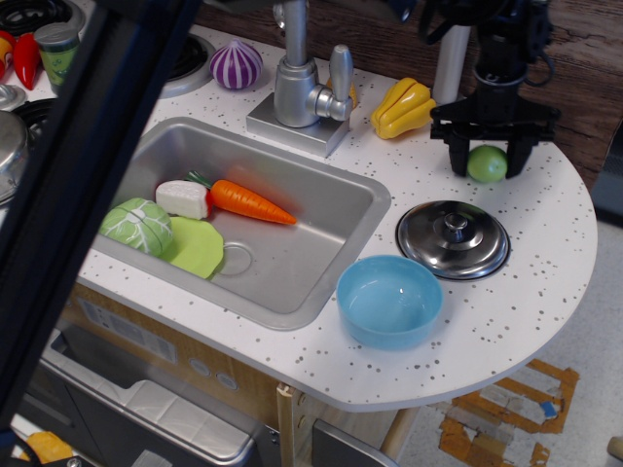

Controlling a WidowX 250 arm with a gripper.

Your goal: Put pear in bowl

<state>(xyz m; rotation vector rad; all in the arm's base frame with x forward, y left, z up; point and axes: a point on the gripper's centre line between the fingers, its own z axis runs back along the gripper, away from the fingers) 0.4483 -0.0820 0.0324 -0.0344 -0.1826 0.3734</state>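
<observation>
The small light-green pear point(487, 163) is on the white speckled counter at the back right, just behind the steel lid. My black gripper point(487, 159) comes down from above with one finger on each side of the pear, closed in against it. Whether the pear is clear of the counter I cannot tell. The round light-blue bowl point(389, 301) stands empty near the counter's front edge, in front of and to the left of the gripper, with the lid between them.
A shiny steel lid with a knob point(453, 238) lies between pear and bowl. A yellow pepper point(402, 107) and the faucet point(297, 88) stand behind. The sink point(321, 263) holds a carrot point(248, 201), a cabbage point(136, 226) and a green plate.
</observation>
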